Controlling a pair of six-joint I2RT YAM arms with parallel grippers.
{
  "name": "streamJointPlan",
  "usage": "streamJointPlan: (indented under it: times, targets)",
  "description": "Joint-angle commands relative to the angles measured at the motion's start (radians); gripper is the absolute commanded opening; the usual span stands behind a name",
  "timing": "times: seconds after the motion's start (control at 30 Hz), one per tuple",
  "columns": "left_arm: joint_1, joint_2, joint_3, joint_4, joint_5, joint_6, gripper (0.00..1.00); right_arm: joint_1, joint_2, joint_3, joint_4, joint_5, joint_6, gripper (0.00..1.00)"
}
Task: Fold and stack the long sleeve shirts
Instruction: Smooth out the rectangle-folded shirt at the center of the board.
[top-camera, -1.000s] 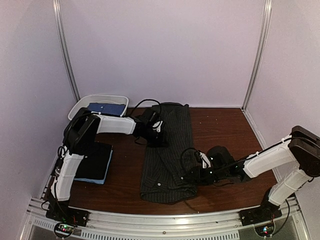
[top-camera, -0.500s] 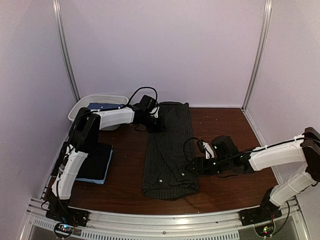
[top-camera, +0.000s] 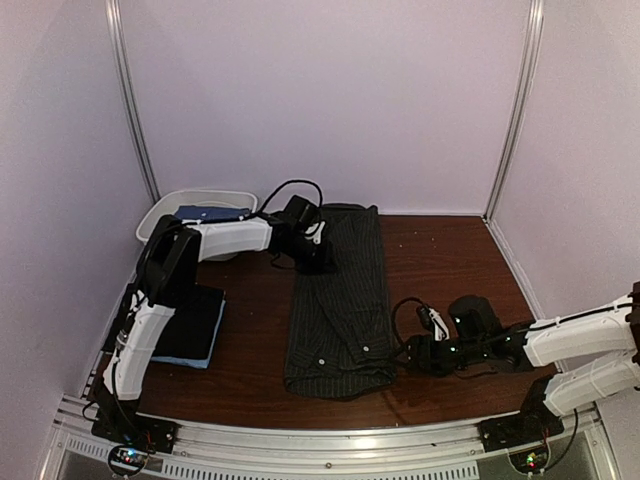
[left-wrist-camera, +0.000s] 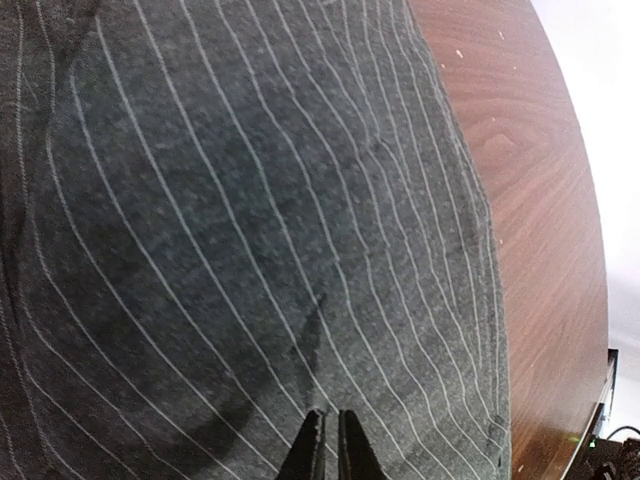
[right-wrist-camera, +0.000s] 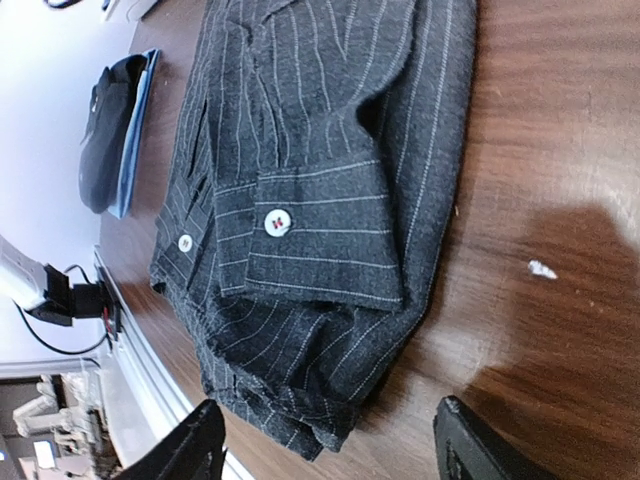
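Note:
A dark charcoal pinstriped long sleeve shirt (top-camera: 340, 300) lies folded into a long strip down the middle of the table. Its buttoned cuff (right-wrist-camera: 320, 230) rests on top near the front end. My left gripper (top-camera: 320, 262) is shut, its tips (left-wrist-camera: 328, 425) down on the striped cloth (left-wrist-camera: 250, 200) near the middle of the strip's width; I see no cloth between them. My right gripper (top-camera: 408, 352) stands open just off the shirt's near right corner, which lies ahead between the spread fingers (right-wrist-camera: 328, 408). It holds nothing.
A folded black shirt on a light blue one (top-camera: 190, 325) forms a stack at the left, also in the right wrist view as the stack (right-wrist-camera: 115, 130). A white tub (top-camera: 165, 210) with a blue shirt (top-camera: 212, 213) sits at the back left. Bare brown table (top-camera: 450, 260) lies to the right.
My right gripper has opened and drawn back to the right, off the shirt's cuff. The left gripper has shifted slightly over the middle of the shirt.

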Motion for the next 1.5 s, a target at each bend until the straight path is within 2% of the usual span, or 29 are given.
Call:
streamJointPlan:
  times: [0.0,0.23,0.63,0.9,0.97,1.17,1.47]
  targets:
    - [-0.035,-0.070,-0.044,0.040,0.032,0.002,0.08,-0.002,0.029,-0.029,0.115,-0.027,0.117,0.68]
    - [-0.104,-0.057,-0.076,0.104,0.068,-0.029,0.07,-0.002,0.109,-0.062,0.232,-0.005,0.221,0.55]
    - [-0.176,-0.024,-0.151,0.186,0.092,-0.067,0.07,-0.002,0.167,-0.061,0.259,-0.026,0.256,0.54]
    - [-0.177,0.011,-0.163,0.162,0.054,-0.081,0.06,0.016,0.212,-0.023,0.232,-0.126,0.275,0.38]
    - [-0.176,0.019,-0.161,0.157,0.048,-0.083,0.06,0.032,0.224,0.006,0.193,-0.162,0.254,0.39]
    - [-0.175,0.037,-0.155,0.158,0.050,-0.089,0.06,0.085,0.201,0.054,0.141,-0.139,0.196,0.52]
    - [-0.174,0.043,-0.150,0.156,0.061,-0.082,0.05,0.182,0.259,0.069,0.248,-0.098,0.250,0.53]
